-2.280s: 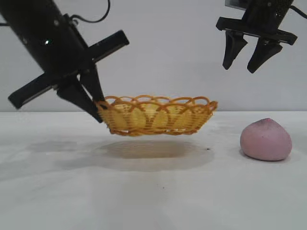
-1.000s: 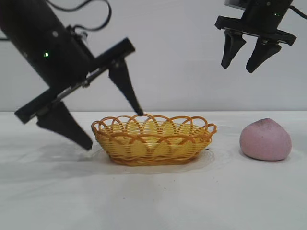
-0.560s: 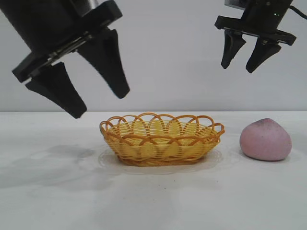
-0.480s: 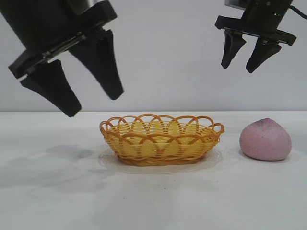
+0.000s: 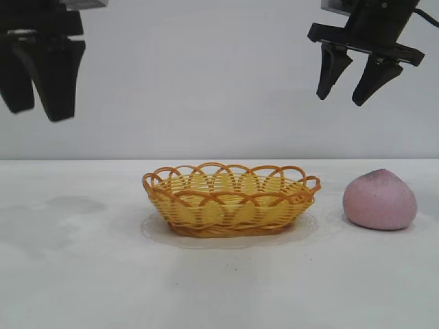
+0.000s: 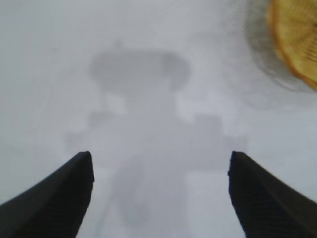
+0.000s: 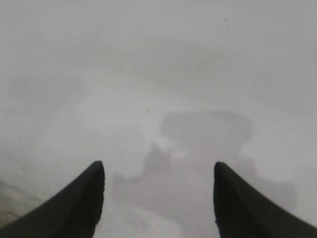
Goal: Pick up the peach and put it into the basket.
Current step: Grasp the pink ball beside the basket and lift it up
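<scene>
the basket [image 5: 232,201] sits on the white table [image 5: 219,288] near the middle of the exterior view, upright, its looped scalloped rim open to the top and nothing visible inside it above the rim. the peach [image 5: 380,200] rests on the same table well to the right of the basket, apart from it, with its slightly pointed top and darker smudge facing up. the left gripper [image 5: 38,99] hangs high at the far left of the exterior view, well above the table and off to the side of the basket, its two dark fingers pointing down with a gap between them and nothing held. in the left wrist view the left gripper's fingers [image 6: 59,198] stand spread wide over bare table, with the arm's shadow on the surface between them and a slice of the basket's yellow rim [image 6: 294,37] showing at the picture's edge. the right gripper [image 5: 350,89] hangs high at the upper right of the exterior view, above the stretch between basket and peach and a little nearer the peach, its fingers spread and empty, tips pointing down. in the right wrist view the right gripper's fingers [image 7: 79,203] are parted over plain table, with only a shadow beneath them; neither the peach nor the basket shows there.
</scene>
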{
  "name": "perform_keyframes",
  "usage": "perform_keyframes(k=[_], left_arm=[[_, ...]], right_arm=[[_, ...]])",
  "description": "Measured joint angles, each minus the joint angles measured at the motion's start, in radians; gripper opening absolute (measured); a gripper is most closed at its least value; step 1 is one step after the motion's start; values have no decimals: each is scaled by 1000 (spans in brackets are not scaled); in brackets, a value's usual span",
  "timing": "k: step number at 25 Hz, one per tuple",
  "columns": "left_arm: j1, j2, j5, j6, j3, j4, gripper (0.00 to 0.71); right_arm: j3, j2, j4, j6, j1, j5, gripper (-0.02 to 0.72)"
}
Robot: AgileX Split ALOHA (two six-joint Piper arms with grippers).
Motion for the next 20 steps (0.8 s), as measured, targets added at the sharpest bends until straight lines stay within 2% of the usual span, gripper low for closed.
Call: perform_keyframes(k=[5, 13, 15, 17, 20], left_arm=[[75, 28, 39, -2, -60, 5, 531], [301, 36, 97, -15, -60, -47, 531], [342, 36, 124, -26, -60, -61, 531], [375, 36, 170, -34, -60, -65, 531], [398, 28, 226, -46, -60, -65, 531]], right_arm=[[0, 0, 0, 0, 0, 13, 456], [0, 0, 0, 0, 0, 17, 456], [0, 0, 0, 0, 0, 17, 456], [0, 0, 0, 0, 0, 17, 456], [0, 0, 0, 0, 0, 17, 456]])
